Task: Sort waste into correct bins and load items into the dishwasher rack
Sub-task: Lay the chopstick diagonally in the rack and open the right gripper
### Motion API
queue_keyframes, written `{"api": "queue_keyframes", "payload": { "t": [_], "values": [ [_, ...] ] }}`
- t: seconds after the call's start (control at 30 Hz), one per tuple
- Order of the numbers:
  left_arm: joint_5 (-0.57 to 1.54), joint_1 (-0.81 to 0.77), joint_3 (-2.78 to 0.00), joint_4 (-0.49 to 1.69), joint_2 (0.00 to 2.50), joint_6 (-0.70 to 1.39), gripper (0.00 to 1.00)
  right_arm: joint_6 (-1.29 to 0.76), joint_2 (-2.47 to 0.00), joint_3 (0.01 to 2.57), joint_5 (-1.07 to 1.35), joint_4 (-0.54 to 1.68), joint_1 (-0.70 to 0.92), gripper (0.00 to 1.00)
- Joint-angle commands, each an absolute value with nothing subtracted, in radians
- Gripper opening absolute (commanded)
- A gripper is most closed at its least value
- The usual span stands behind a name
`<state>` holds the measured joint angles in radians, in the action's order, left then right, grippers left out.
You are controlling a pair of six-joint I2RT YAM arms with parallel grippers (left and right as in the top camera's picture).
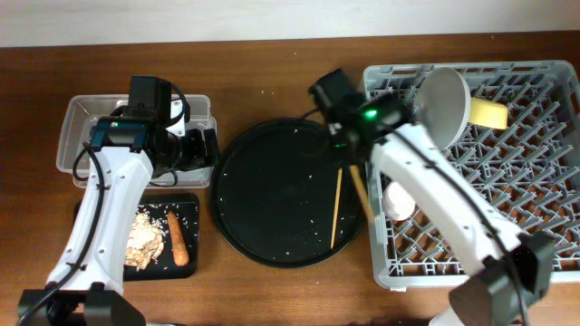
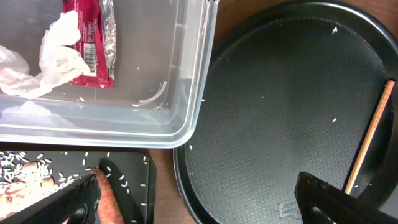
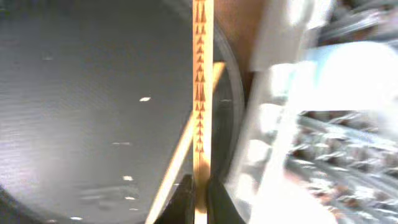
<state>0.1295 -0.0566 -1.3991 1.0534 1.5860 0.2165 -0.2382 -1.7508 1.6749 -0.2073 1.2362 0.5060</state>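
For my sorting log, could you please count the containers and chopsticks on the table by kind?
Clear tub: 1
Small black tray: 1
Round black tray: 1
Grey rack: 1
Wooden chopsticks: 2
Total: 6

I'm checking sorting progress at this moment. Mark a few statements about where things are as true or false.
1. The red wrapper lies in the clear tub. True.
2. The carrot piece lies in the clear tub too. False: it lies in the small black tray.
3. The right gripper is shut on a chopstick. True.
4. The dishwasher rack is empty. False: a plate and a yellow bowl are in it.
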Motion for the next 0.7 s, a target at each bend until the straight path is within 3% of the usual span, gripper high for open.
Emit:
{"api": "queue_keyframes", "payload": {
  "t": [0.0, 0.27, 0.43, 0.67],
  "values": [
    [0.126, -0.058, -1.402, 1.053, 1.587, 0.207, 0.99, -0.093, -1.714, 1.689, -0.331, 1.334, 0.391, 0.04],
    [0.126, -0.058, -1.402, 1.053, 1.587, 0.207, 0.99, -0.054, -1.724, 1.674, -0.292, 1.396, 0.025, 0.04],
    [0.126, -0.058, -1.402, 1.052, 1.587, 0.207, 0.99, 0.012, -1.726, 1.548, -0.293, 1.269, -0.022, 0.04],
    [0.126, -0.058, -1.402, 1.052, 1.587, 0.207, 0.99, 0.007, -1.726, 1.538, -0.331, 1.333, -0.033, 0.04]
  ]
}}
